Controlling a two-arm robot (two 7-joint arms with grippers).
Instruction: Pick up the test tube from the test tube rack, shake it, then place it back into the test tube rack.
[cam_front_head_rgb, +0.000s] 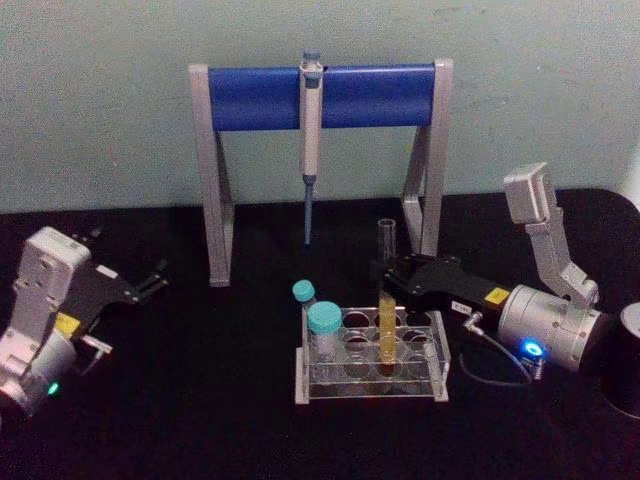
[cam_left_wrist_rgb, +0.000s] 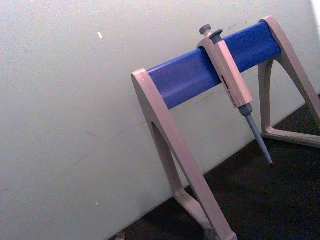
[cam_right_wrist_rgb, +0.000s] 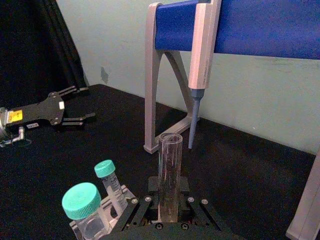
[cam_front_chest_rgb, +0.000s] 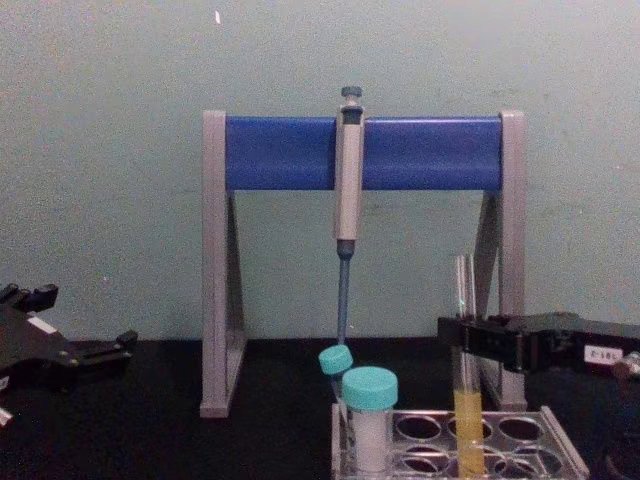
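Above the test tube rack (cam_front_head_rgb: 372, 396), the test tube (cam_front_head_rgb: 386, 305) is gripped by the closed right hand (cam_front_head_rgb: 390, 273); a straight vertical lift is advised, with the left hand (cam_front_head_rgb: 153, 280) parked open well left of the rack.

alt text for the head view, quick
The right gripper is at the test tube, which stands in the rack beside two teal-capped vials. The left gripper sits open at the left; a pipette hangs on a stand behind.
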